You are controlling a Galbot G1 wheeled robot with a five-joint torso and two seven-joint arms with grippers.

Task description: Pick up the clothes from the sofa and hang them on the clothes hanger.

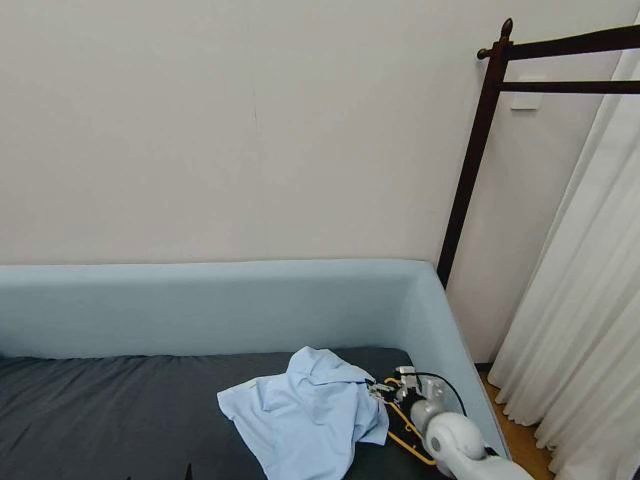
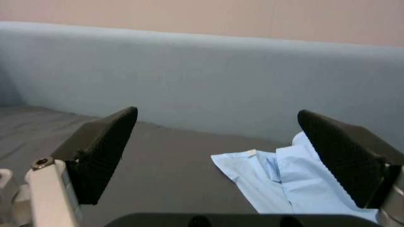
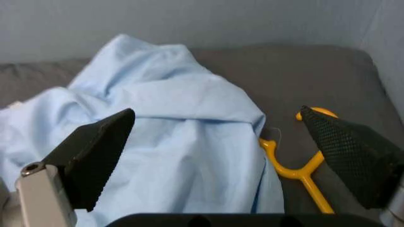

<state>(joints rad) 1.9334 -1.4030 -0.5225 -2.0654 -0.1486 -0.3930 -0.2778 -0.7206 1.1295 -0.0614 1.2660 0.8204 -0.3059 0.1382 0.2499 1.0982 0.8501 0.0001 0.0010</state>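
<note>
A crumpled light blue shirt [image 1: 300,412] lies on the sofa's dark grey seat [image 1: 110,410], toward its right end. A yellow hanger [image 1: 407,436] pokes out from under the shirt's right edge. My right gripper [image 1: 390,390] hovers low over that edge. In the right wrist view it [image 3: 221,156] is open, with the shirt [image 3: 177,142] and the hanger [image 3: 296,166] between and below its fingers [image 3: 94,156]. My left gripper [image 2: 221,156] is open too, held over the bare seat, with the shirt [image 2: 290,182] just ahead of it.
The sofa has a pale blue back [image 1: 200,305] and right armrest [image 1: 450,350]. A dark wooden clothes rack [image 1: 478,150] stands behind the armrest at the right. White curtains [image 1: 590,330] hang at the far right, with wooden floor [image 1: 520,440] beneath.
</note>
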